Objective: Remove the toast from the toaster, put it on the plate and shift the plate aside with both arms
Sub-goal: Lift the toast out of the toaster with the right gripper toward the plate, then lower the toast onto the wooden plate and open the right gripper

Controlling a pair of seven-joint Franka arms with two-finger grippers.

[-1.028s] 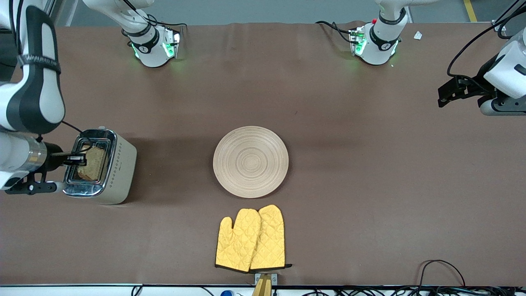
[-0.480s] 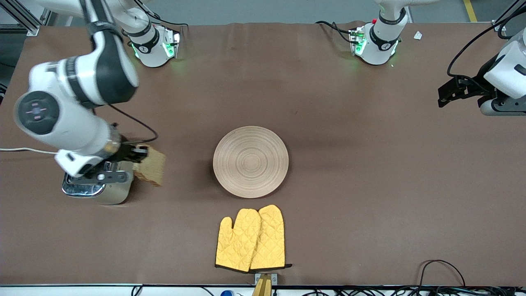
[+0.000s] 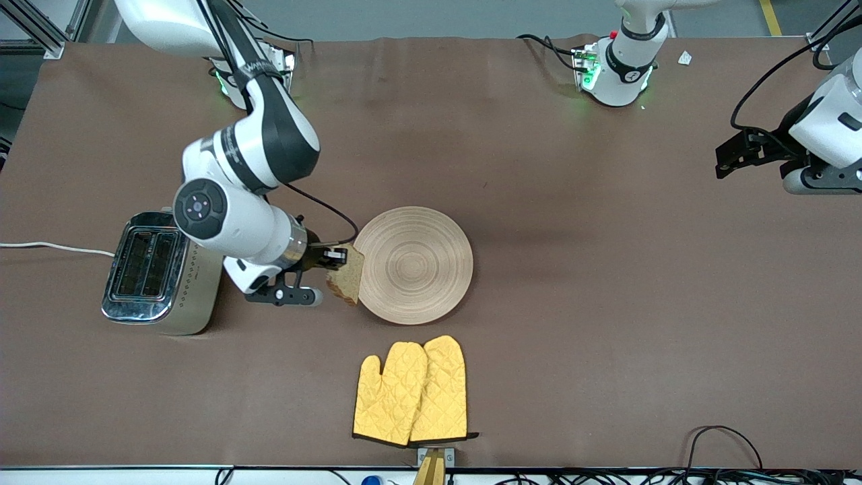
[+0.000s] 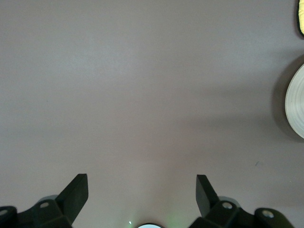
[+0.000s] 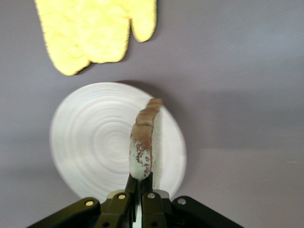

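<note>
My right gripper (image 3: 335, 259) is shut on the toast (image 3: 347, 276), a light brown slice with a darker crust, held on edge in the air over the plate's rim at the right arm's end. In the right wrist view the toast (image 5: 145, 142) stands edge-on above the gripper (image 5: 141, 183), with the plate (image 5: 95, 147) under it. The plate (image 3: 412, 264) is round, pale beige with ring grooves, at the table's middle. My left gripper (image 3: 731, 158) is open and empty, up in the air over the left arm's end of the table; its fingers (image 4: 76, 192) are wide apart.
A silver toaster (image 3: 161, 273) with empty slots stands at the right arm's end of the table. Two yellow oven mitts (image 3: 412, 392) lie nearer to the front camera than the plate. The plate's edge (image 4: 295, 109) shows in the left wrist view.
My right gripper has lifted the toast out of the toaster and carried it across to the plate's rim. The left arm has barely moved.
</note>
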